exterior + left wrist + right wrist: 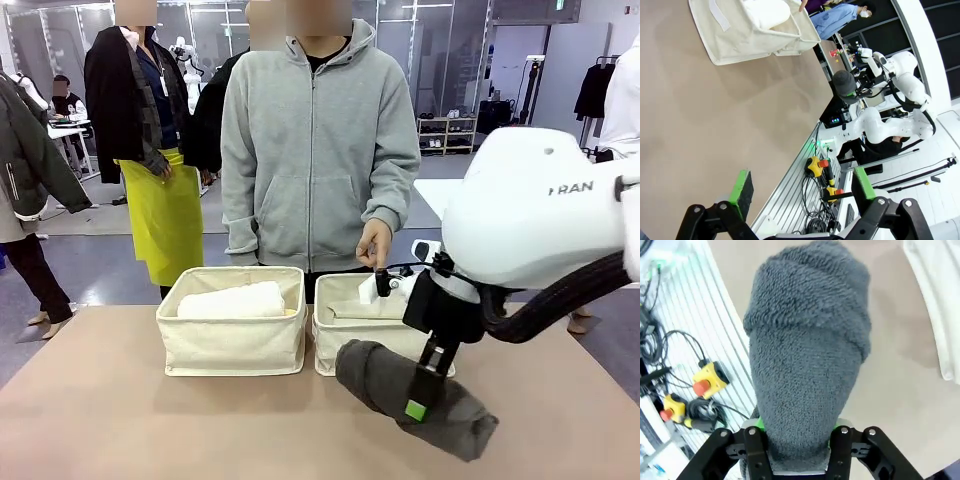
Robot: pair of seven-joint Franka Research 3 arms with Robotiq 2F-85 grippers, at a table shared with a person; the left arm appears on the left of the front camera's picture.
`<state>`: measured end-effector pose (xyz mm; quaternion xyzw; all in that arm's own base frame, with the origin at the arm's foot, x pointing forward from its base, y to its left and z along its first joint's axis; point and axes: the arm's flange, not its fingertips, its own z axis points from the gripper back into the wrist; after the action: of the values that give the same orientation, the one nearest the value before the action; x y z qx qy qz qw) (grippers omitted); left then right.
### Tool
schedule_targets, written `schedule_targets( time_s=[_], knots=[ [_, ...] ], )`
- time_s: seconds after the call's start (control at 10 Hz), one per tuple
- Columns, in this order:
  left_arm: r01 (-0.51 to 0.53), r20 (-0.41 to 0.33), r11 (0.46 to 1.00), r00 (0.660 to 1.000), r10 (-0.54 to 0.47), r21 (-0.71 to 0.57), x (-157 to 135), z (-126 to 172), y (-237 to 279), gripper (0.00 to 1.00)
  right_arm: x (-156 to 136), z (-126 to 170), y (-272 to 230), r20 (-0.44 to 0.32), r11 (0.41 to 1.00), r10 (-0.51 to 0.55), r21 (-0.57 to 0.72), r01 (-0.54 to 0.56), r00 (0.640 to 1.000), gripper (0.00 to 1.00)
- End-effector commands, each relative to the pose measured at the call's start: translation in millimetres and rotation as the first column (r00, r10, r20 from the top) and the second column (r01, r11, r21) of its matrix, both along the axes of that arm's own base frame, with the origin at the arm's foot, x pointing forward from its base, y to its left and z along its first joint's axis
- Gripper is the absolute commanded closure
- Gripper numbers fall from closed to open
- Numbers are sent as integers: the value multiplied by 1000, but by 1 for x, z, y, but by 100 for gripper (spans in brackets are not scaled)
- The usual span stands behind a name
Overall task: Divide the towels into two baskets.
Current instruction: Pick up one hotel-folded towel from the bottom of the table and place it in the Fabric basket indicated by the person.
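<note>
— Towel position first: where is the grey one lying from your pincer?

— I am holding it. My right pincer (421,392) is clamped across the grey towel (415,397), pads pressing into the terry on both sides. The roll is hanging above the table (120,400), just on my side of the right basket (345,335).

— Which way is its long axis running?

— In the front view it is slanting, one end near the basket's front wall, the other dropping toward my right and toward me. The basket's long side is running across the table, so I am judging that the roll needs lifting over the rim, moving away from me, and probably turning to lie along the basket.

— And the other arm?

— My left pincer (802,192) is hanging wide with nothing between the pads, over bare table, well apart from the left basket (720,42). The right arm is clearly nearer.

— Where are the other towels?

— A white towel (232,300) is lying in the left basket, along its length. Something pale is resting in the right basket; I am not able to tell which towel. The person's hand (374,243) is hovering over that basket's far rim, so I am minding it.

— Any writing?

— Letters "RAN" are showing on my right arm's white housing (540,205), part of a word. Nothing readable on the baskets or towels.
</note>
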<state>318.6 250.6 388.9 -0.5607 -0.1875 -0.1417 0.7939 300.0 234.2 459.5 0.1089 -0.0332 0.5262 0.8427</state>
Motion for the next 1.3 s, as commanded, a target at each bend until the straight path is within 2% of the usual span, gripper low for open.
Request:
schedule_targets(
  time_s=[0.0,0.1,0.4,0.5,0.6,0.7,0.8,0.9,1.0,1.1,1.2],
  knots=[
    [2,5,1000,1000,-2,6,-4,3,1,0,-1,-6,-2,39,997,71,2,-71,997,97],
    [2,5,1000,1000,-2,6,-4,3,1,0,0,0,0,0,1000,0,0,0,1000,97],
    [2,5,1000,1000,-2,6,-4,3,1,0,0,0,0,0,1000,0,0,0,1000,97],
    [2,5,1000,1000,-2,6,-4,3,1,0,1,-3,-3,2,999,36,-11,-36,999,59],
    [2,5,1000,1000,-2,6,-4,3,1,0,8,10,-3,125,1000,13,-10,-12,992,59],
    [2,5,1000,1000,-2,6,-4,3,1,0,30,18,7,227,997,72,-16,-71,971,59],
    [2,5,1000,1000,-2,6,-4,3,1,0,52,18,23,298,987,157,-74,-142,941,59],
    [2,5,1000,1000,-2,6,-4,3,1,0,74,21,37,381,970,234,-159,-186,894,59],
    [2,5,1000,1000,-2,6,-4,3,1,0,101,28,43,421,950,306,-196,-244,854,59],
    [2,5,1000,1000,-2,6,-4,3,1,0,125,31,46,408,887,458,-258,-382,790,59],
    [2,5,1000,1000,-2,6,-4,3,1,0,145,34,44,384,848,519,-343,-404,763,59]
  ],
)
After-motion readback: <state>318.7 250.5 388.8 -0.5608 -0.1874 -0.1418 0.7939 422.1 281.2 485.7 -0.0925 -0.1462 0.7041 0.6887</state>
